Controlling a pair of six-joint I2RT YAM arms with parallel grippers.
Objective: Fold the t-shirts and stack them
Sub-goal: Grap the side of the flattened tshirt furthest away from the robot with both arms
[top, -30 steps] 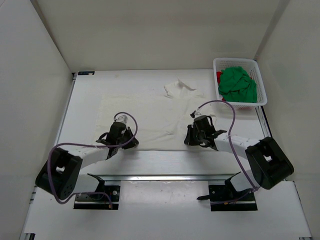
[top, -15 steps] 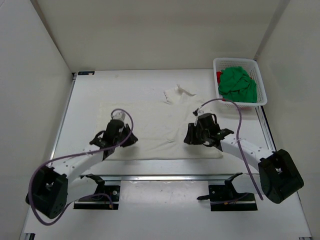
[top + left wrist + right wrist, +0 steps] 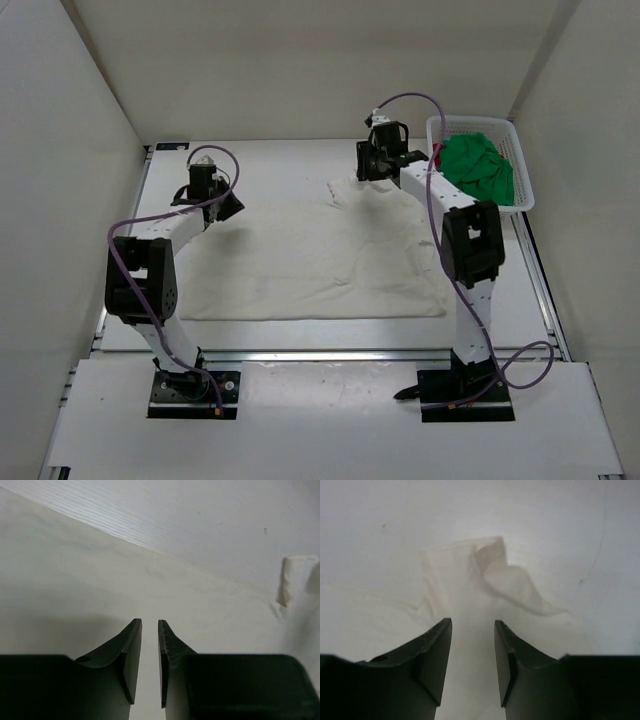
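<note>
Both jaws parted, empty, cream t-shirt (image 3: 320, 260) spread flat beneath them

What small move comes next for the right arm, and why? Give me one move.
Probably ease the right gripper forward and down, then close on the bunched flap of the cream-white cloth t-shirt. Its jaws stand apart and empty with that crumpled flap just ahead of them, while the rest of the shirt lies mostly flat.
</note>
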